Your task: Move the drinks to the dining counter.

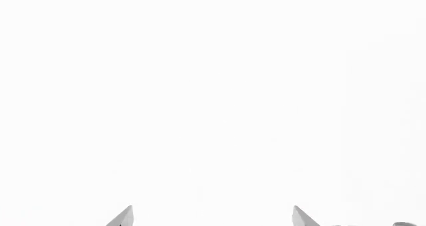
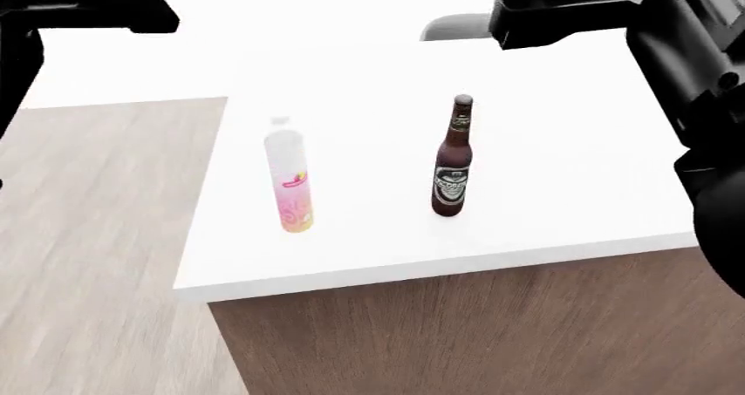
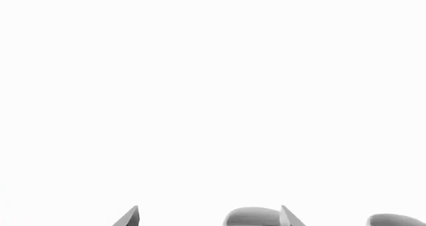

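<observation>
Beer bottle and pink-and-yellow bottle both stand upright on the white worktop with brown wood-panel sides, well apart from each other. My left pincer and right pincer are spread wide, gripping nothing — only fingertips show against white. Risk: the slim bottle sits near the front edge; a stray arm sweep could topple it.
</observation>
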Robot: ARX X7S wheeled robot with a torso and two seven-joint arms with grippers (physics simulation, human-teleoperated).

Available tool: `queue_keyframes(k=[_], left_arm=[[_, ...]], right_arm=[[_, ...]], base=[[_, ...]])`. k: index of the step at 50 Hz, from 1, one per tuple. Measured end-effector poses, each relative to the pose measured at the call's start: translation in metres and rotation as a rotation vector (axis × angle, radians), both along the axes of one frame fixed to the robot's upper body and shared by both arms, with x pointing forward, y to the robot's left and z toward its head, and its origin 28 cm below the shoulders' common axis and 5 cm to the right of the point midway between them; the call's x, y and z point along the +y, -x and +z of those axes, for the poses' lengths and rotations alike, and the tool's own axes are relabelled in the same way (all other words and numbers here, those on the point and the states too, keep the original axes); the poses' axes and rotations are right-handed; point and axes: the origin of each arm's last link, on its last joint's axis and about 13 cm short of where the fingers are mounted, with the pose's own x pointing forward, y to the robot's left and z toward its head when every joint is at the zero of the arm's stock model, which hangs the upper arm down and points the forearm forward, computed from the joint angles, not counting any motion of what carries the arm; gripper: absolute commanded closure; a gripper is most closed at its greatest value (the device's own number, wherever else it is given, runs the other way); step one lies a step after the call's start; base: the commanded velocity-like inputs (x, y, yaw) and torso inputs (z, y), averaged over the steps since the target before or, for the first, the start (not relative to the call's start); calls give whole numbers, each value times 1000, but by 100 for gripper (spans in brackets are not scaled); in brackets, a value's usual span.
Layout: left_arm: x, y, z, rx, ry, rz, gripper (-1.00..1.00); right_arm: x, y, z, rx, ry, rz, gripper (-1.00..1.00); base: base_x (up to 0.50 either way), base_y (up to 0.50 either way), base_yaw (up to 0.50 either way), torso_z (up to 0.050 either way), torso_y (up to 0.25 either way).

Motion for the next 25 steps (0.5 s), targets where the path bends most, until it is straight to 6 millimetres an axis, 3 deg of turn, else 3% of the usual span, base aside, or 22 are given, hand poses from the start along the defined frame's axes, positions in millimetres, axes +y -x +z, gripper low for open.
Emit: queue_keyframes(k=[14, 25], left_arm=[[12, 24, 21, -149, 147, 78, -100], [21, 55, 41, -253, 191, 121, -100]], right_arm=[[0, 24, 16, -100, -1, -21, -100], [2, 45, 30, -171, 10, -23, -100]], base=[[0, 0, 0, 0, 0], [0, 0, 0, 0, 0]])
